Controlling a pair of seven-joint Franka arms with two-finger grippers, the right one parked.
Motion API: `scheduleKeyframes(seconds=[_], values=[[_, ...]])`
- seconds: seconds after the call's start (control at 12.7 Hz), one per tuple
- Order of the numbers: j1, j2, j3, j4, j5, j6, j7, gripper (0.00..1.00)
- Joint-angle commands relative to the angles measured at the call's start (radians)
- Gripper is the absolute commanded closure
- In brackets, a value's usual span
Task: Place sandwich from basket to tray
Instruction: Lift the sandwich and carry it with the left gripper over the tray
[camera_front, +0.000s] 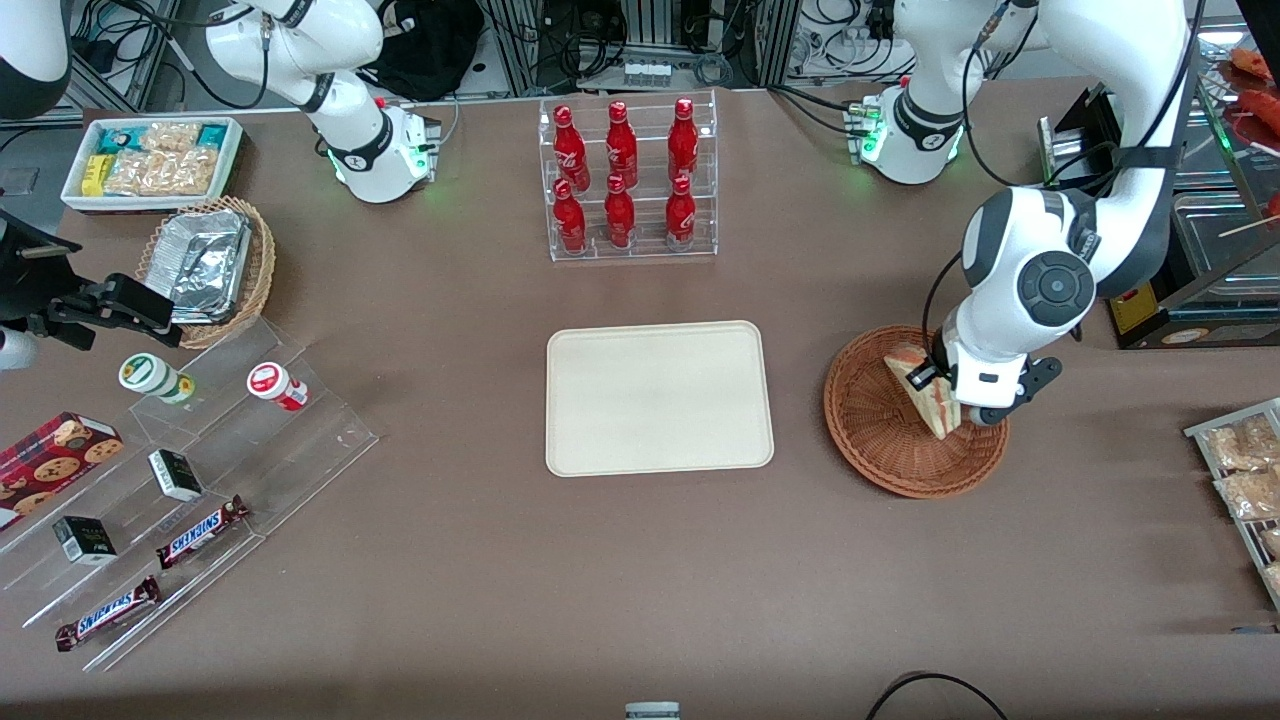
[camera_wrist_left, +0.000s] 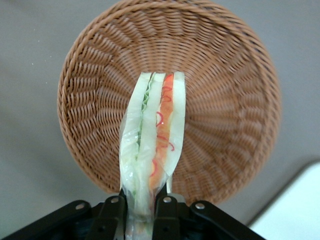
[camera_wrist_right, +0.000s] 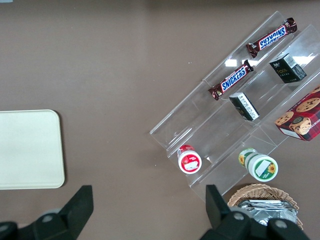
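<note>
Clamped in my gripper (camera_wrist_left: 141, 210), the sandwich (camera_wrist_left: 152, 135) hangs above the basket (camera_wrist_left: 225, 100), long axis pointing away from my fingers, red, orange and green layers showing between pale bread.

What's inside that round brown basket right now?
Above the basket, the gripper has shut on the sandwich, lifting it. The basket's visible weave holds nothing else; the part under the sandwich and gripper is hidden.
</note>
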Motion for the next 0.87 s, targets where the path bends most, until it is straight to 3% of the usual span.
scheduleKeyframes(seconds=[0.0, 0.32, 0.79], values=[[-0.075, 0.044, 0.008, 0.049, -0.002, -0.03, 0.019, 0.97], [-0.208, 0.124, 0.008, 0.136, -0.066, -0.026, 0.016, 0.97], [-0.408, 0.351, 0.008, 0.372, -0.069, -0.012, -0.113, 0.96]])
